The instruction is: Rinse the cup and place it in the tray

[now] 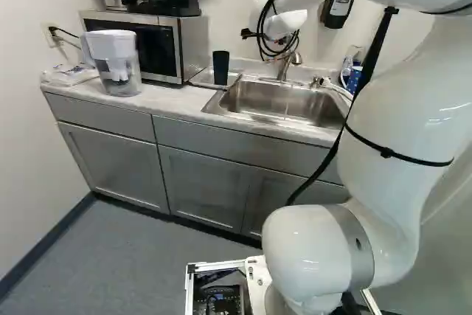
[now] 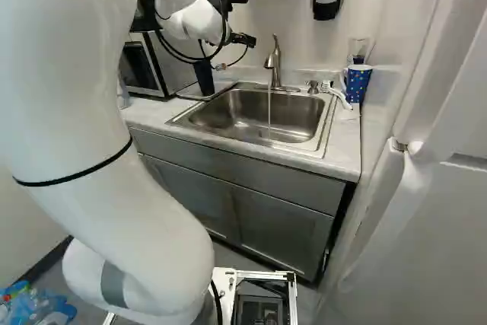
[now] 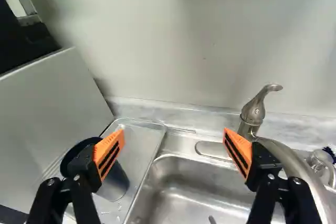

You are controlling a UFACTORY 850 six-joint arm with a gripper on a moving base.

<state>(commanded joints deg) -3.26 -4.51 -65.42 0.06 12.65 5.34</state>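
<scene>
The gripper (image 2: 242, 39) is mostly hidden behind the wrist in the right base view, above the counter near the faucet. In the wrist view the gripper (image 3: 173, 150) is open, its orange pads wide apart with nothing between them. A dark cup (image 1: 220, 68) stands upright in the clear tray (image 3: 143, 141), left of the sink (image 2: 255, 116). The wrist view shows the cup (image 3: 114, 183) partly covered by one finger, and not gripped. Water (image 2: 269, 108) runs from the faucet (image 2: 274, 62) into the sink.
A microwave (image 1: 140, 42) borders the tray, with a water pitcher (image 1: 118, 60) farther left. Right of the sink are a blue patterned cup (image 2: 357, 83) and a white brush (image 2: 335, 93). The curved spout (image 3: 294, 163) rises close beside one finger. A wall stands ahead.
</scene>
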